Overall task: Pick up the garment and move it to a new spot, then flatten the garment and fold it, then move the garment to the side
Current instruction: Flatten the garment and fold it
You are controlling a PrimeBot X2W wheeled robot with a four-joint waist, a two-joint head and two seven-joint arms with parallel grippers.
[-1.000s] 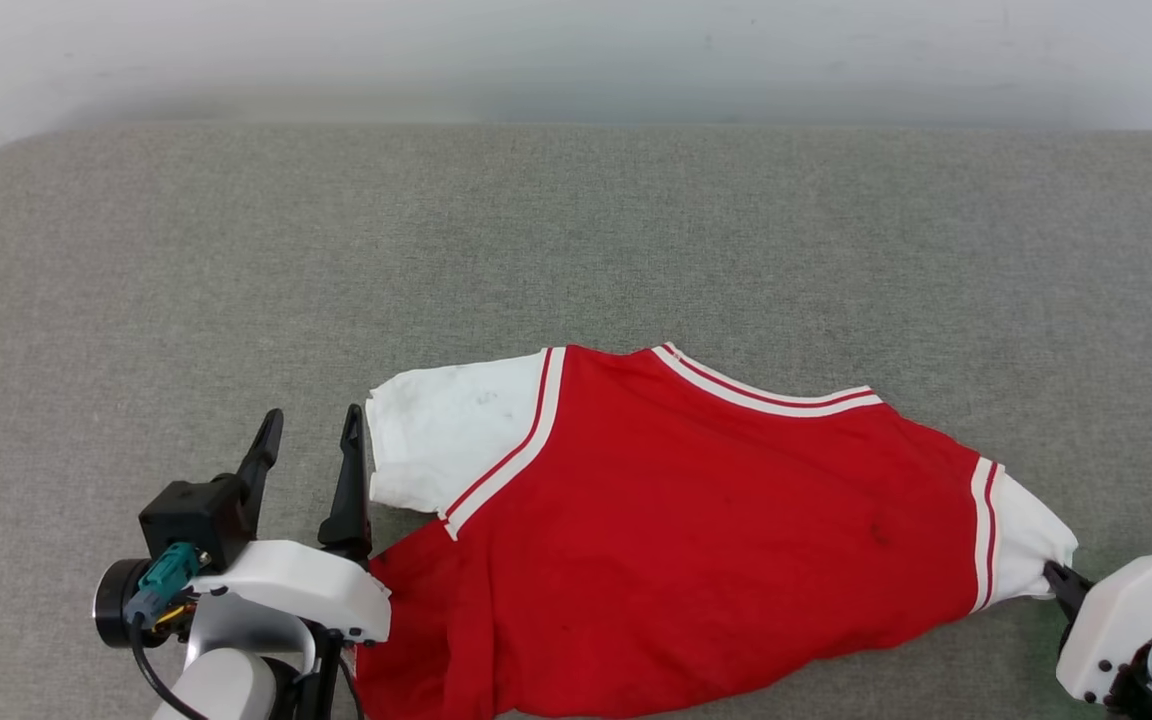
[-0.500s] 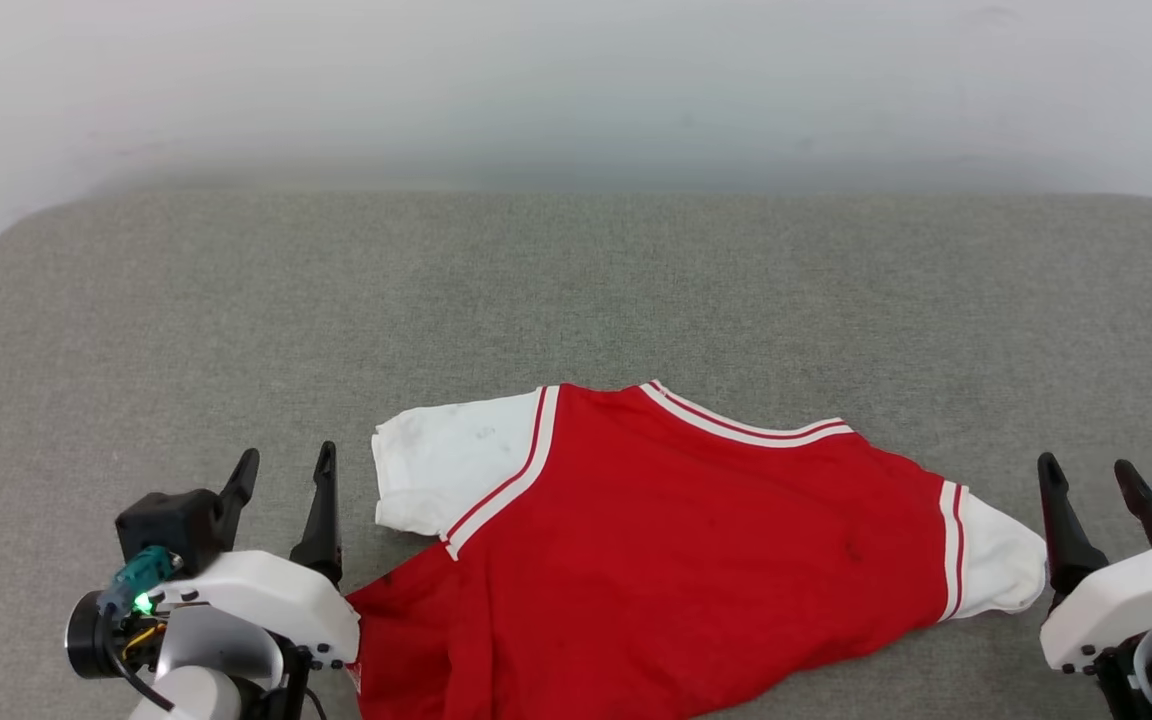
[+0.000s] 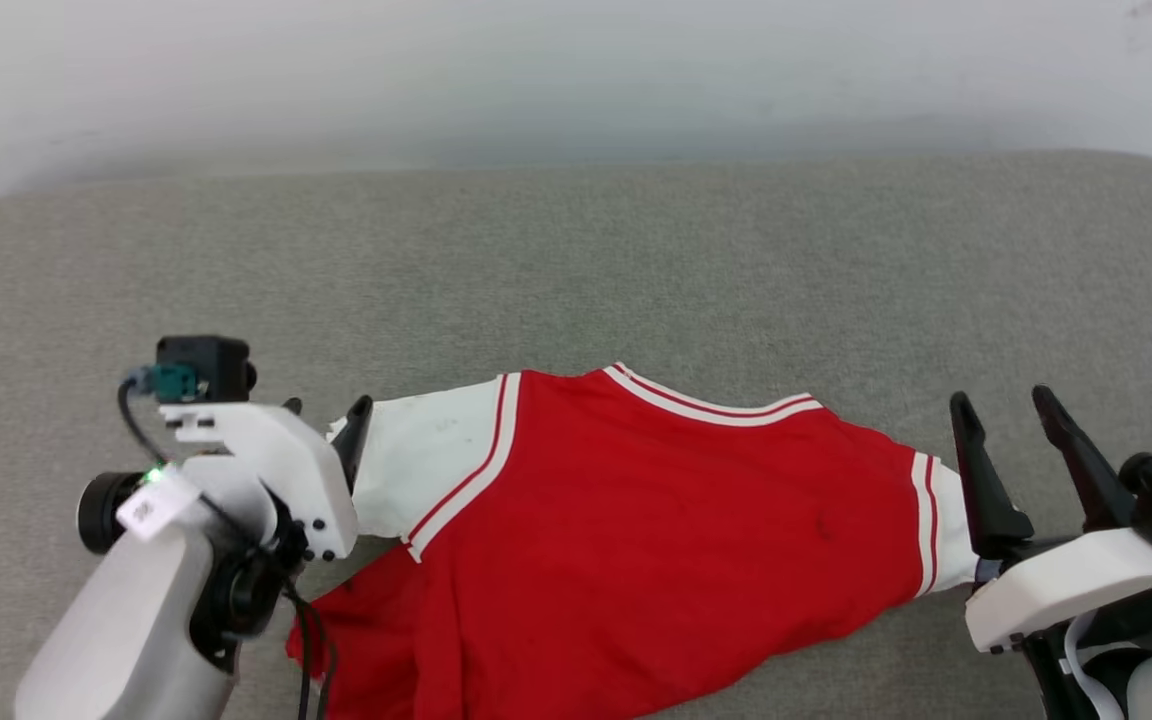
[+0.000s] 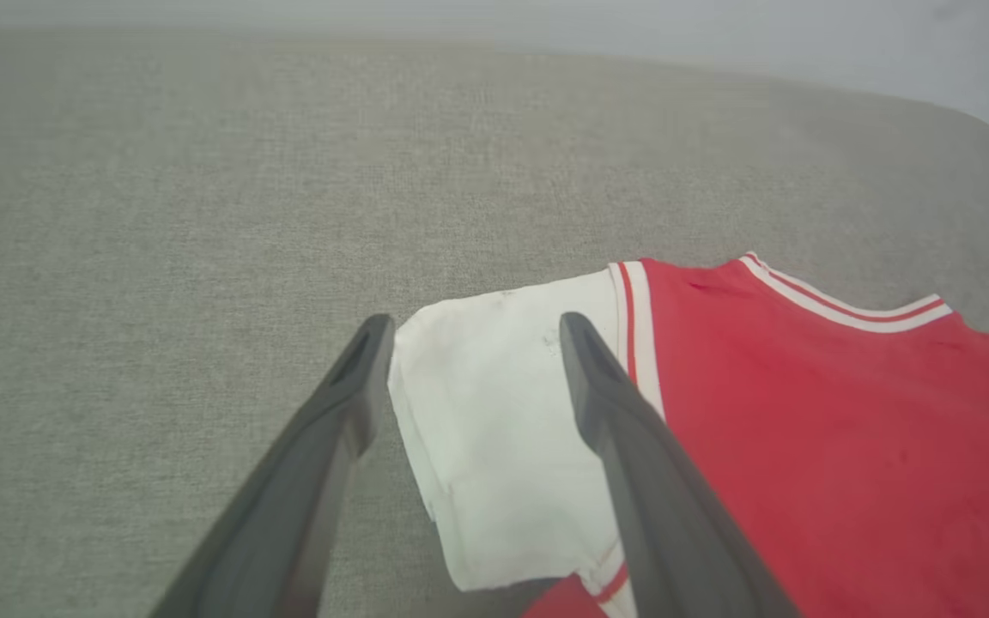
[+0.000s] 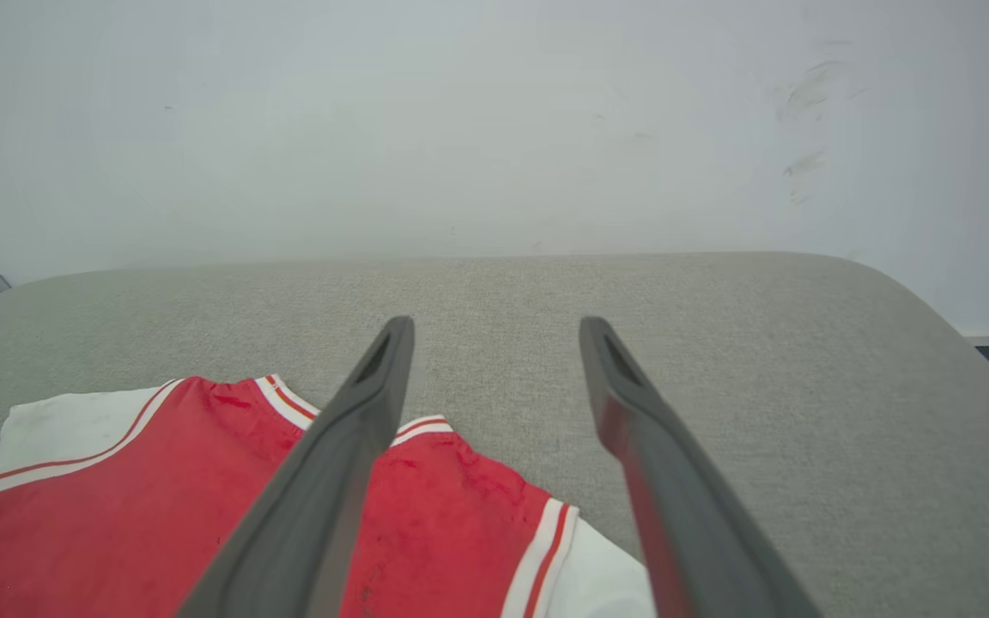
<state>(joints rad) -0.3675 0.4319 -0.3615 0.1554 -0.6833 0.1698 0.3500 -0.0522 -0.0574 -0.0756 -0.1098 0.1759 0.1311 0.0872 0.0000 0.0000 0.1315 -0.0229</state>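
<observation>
The shirt (image 3: 656,520) is lying rumpled on the counter (image 3: 576,260). The left end effector (image 4: 475,322) and right end effector (image 3: 999,398) are gaping wide, holding nothing. I think flattening is going on; next, the left one should be pinching the white sleeve (image 4: 494,429) and pulling it flat

The left gripper (image 4: 475,322) and right gripper (image 3: 1000,397) are held well above the table, pointed forward, jaws spread wide.

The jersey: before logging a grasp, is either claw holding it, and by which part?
Nothing is held. The jersey lies loose; the left claw stands open astride one white sleeve, the right claw open at the other sleeve.
</observation>
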